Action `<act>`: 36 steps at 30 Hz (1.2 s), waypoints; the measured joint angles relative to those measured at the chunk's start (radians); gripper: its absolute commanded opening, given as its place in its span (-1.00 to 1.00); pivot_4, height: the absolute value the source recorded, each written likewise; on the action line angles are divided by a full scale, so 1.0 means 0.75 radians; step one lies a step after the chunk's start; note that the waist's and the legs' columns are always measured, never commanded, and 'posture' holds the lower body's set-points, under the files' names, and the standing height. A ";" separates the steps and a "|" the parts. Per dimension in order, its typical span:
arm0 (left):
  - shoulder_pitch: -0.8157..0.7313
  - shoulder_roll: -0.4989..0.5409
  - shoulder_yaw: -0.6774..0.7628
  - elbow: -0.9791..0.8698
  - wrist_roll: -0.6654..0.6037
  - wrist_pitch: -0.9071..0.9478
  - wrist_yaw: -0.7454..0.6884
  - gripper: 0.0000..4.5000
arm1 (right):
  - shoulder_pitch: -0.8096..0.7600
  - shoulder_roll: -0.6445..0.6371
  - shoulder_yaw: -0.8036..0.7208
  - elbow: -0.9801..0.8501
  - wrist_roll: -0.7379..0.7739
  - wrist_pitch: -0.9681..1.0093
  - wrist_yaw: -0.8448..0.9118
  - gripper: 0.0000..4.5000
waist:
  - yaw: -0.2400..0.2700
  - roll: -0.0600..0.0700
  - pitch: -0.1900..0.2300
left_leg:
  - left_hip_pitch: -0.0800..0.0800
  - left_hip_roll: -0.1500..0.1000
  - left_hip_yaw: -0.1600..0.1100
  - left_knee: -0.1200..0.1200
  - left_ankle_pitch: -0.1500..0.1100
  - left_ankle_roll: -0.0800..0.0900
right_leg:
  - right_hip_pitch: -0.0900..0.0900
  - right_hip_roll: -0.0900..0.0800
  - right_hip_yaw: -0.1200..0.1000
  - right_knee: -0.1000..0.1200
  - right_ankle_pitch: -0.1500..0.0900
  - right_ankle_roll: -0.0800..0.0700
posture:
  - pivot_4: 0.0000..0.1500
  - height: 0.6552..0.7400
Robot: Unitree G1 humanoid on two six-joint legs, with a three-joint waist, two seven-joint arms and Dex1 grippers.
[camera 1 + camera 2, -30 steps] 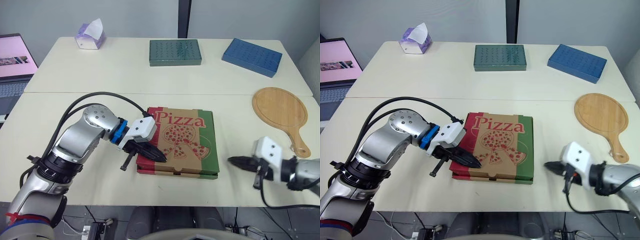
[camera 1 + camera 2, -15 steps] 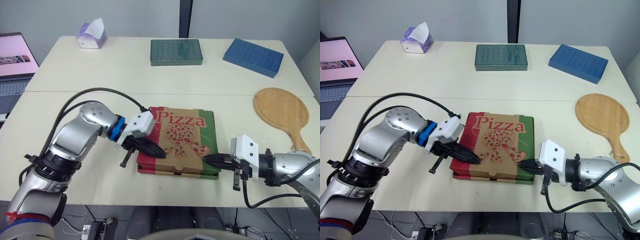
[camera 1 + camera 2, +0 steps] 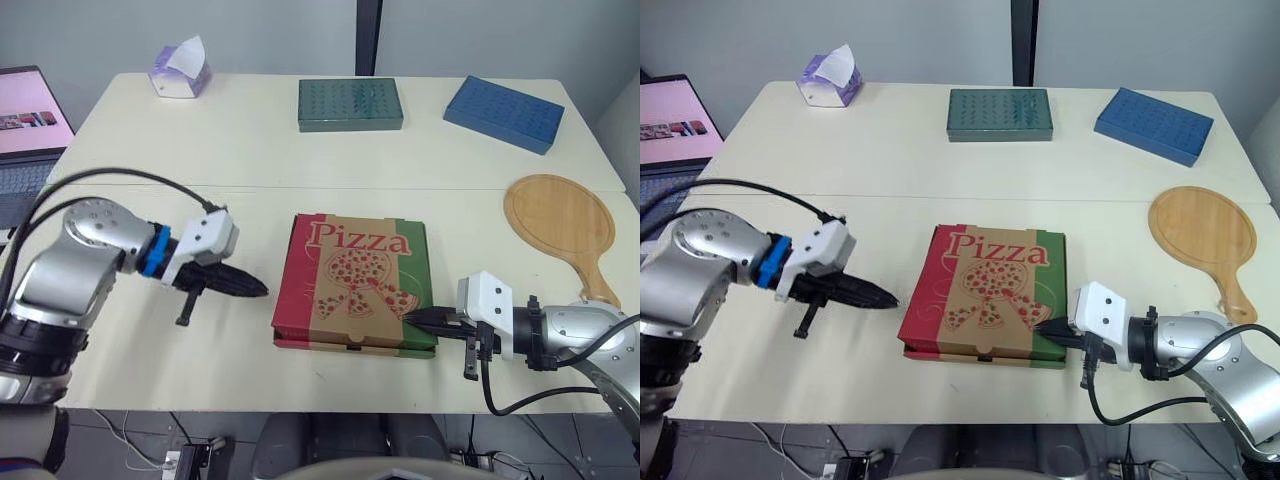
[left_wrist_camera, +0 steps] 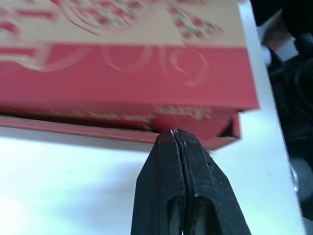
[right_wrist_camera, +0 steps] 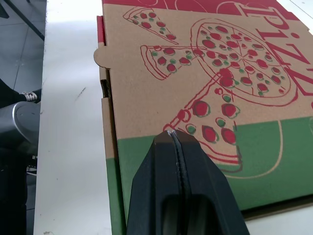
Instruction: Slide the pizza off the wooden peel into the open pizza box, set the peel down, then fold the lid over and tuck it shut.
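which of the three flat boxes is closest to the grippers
The pizza box, printed red, tan and green, lying between the left gripper and the right gripper; the green box and blue box sit far back.

A: Your left gripper?
B: Fingers pressed together, pointing right, forearm reaching inward.
A: And your right gripper?
B: Fingers together too, pointing left, your forearm coming in from the right.
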 measured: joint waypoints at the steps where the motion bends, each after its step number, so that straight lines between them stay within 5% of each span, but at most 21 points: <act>1: 0.014 0.001 -0.004 -0.022 0.011 -0.007 0.004 -1.00 | -0.001 0.000 0.000 0.001 0.000 0.000 0.003 -0.98 | 0.002 0.000 0.000 | 0.000 0.000 0.000 0.000 0.000 0.000 | 0.000 0.000 0.000 0.000 0.000 0.000 | 1.00 1.00; 19: 0.087 -0.061 -0.081 -0.119 0.064 0.001 0.126 -1.00 | -0.022 0.006 0.023 0.008 -0.003 0.000 0.010 -0.98 | 0.004 0.000 0.000 | 0.000 0.000 0.000 0.000 0.000 0.000 | 0.000 0.000 0.000 0.001 0.000 0.000 | 1.00 1.00; 27: 0.084 0.063 0.093 0.009 0.005 0.047 0.110 -1.00 | -0.021 0.009 0.066 0.027 -0.066 -0.029 0.006 -0.98 | 0.002 0.000 0.000 | 0.000 0.000 0.000 0.000 0.000 0.000 | -0.001 0.000 0.000 0.001 0.000 0.000 | 1.00 1.00; 36: 0.025 -0.152 0.053 -0.138 -0.129 0.280 0.297 -1.00 | -0.045 0.009 0.153 0.104 -0.206 -0.136 0.018 -0.98 | 0.001 0.000 0.000 | 0.000 0.000 0.000 0.000 0.000 0.000 | -0.001 0.000 0.000 0.001 0.000 0.000 | 1.00 1.00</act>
